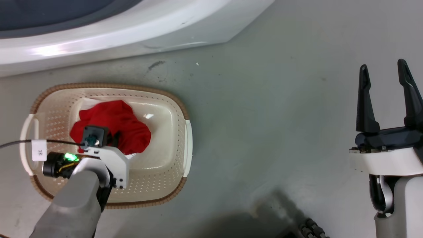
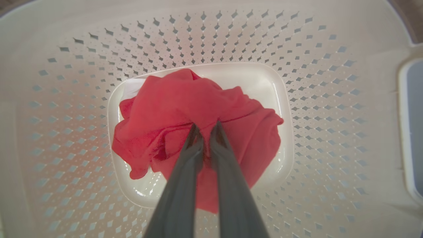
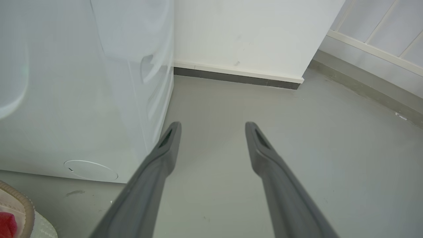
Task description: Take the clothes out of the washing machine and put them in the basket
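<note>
Left gripper [image 2: 205,127] pinches red cloth [image 2: 172,99] inside the basket [image 2: 330,82].

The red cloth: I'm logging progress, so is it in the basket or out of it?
In. The red cloth sits bunched inside the basket, over its bottom, with the left claw shut on a fold of it.

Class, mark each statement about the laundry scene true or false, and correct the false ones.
1. The red garment lies inside the basket. True.
2. The left claw is spread wide open. False: its fingers are pinched together on the red garment.
3. The right claw is open and holds nothing. True.
4. The basket stands on top of the washing machine. False: it stands on the floor near it.
</note>
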Available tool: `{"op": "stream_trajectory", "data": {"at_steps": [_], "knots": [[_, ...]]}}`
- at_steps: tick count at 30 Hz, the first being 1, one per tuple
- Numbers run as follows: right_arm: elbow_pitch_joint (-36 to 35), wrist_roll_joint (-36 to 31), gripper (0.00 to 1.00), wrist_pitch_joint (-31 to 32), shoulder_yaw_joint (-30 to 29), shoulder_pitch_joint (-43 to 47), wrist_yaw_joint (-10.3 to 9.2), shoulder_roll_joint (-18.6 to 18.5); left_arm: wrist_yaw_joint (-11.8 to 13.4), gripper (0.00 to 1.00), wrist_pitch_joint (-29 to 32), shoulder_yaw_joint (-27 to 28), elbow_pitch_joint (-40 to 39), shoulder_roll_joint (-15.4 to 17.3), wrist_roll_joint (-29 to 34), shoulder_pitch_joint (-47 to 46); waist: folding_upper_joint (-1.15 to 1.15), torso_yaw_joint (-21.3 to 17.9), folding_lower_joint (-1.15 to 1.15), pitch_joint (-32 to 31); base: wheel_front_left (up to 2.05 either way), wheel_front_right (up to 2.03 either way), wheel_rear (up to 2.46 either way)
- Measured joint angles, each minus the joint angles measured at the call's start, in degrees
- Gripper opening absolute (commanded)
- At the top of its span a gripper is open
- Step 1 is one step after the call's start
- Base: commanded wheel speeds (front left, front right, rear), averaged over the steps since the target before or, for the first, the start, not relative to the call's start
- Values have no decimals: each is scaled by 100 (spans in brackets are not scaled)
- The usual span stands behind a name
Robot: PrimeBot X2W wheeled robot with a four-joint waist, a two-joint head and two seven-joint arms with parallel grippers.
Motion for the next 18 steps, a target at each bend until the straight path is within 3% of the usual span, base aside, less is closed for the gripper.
{"op": "stream_trajectory", "data": {"at_steps": [10,11,12,13,18], "knots": [[-90,-15,100,-1,2,4,0,0,-23,0,-13,91,443,-156,94,-387,0,-179,0,463,0,0,0],[-73,-16,100,-1,2,4,0,0,-16,25,-13,121,439,-185,93,-388,0,-168,0,448,0,0,0],[-47,-16,100,0,10,4,0,1,-10,85,-21,149,437,-197,96,-388,0,-156,-1,429,0,0,0],[-19,-15,100,0,23,2,0,0,22,100,-23,169,431,-200,108,-388,0,-144,0,407,0,0,0],[86,-47,100,-1,73,-5,0,2,171,100,-29,288,328,-255,201,-250,0,-79,0,206,0,0,0]]}}
